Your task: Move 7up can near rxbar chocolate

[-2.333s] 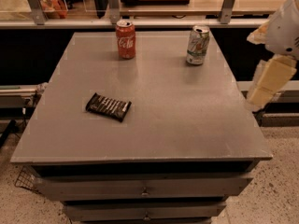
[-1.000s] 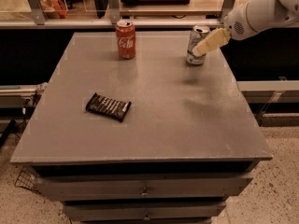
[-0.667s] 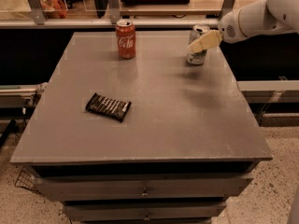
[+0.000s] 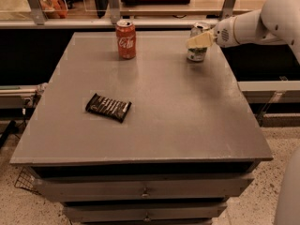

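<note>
While your pale gripper [image 4: 200, 40] sits against the white-and-green 7up can [image 4: 197, 55] at the far right, you cannot tell its grip. The dark, flat rxbar chocolate [image 4: 108, 107] lies near left.

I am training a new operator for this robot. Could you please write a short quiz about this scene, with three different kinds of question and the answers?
1. True or false: the 7up can stands right beside the rxbar chocolate.
2. Which thing is the gripper at? A. the rxbar chocolate B. the 7up can C. a drawer handle
3. How many cans stand upright on the table?

Key
1. False. The bar lies apart from it, toward the near side.
2. B. The gripper is at the can's upper part, near the table's far edge.
3. Two: the 7up can and the red Coca-Cola can.
</note>
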Motion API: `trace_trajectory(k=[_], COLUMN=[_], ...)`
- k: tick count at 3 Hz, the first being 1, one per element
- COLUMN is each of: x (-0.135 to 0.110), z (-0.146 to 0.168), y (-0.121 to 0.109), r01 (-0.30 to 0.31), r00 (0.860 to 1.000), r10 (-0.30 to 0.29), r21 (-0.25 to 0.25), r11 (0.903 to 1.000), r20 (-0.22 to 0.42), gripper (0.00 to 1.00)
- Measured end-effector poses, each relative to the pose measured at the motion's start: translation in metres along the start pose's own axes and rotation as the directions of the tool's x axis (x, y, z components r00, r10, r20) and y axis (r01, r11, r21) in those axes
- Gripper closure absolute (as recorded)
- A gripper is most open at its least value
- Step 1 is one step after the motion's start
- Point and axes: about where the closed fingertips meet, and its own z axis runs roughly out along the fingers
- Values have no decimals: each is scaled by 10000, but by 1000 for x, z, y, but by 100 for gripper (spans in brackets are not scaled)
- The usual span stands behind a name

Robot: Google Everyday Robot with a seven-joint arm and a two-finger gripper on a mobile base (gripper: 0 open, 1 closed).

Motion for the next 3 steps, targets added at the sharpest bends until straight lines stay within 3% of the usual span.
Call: trace_trajectory(k=[1, 2, 3], x=[-1, -10, -2], z=[-6, -26, -31], y=[10, 43, 108], r01=[-355, -285, 348], r00=[9990, 9956, 9954], r10=[367, 404, -77], r21=[-446, -1379, -2858], r11=[9984, 9900, 9577], r20=[273, 842, 955], gripper=[62, 93, 100])
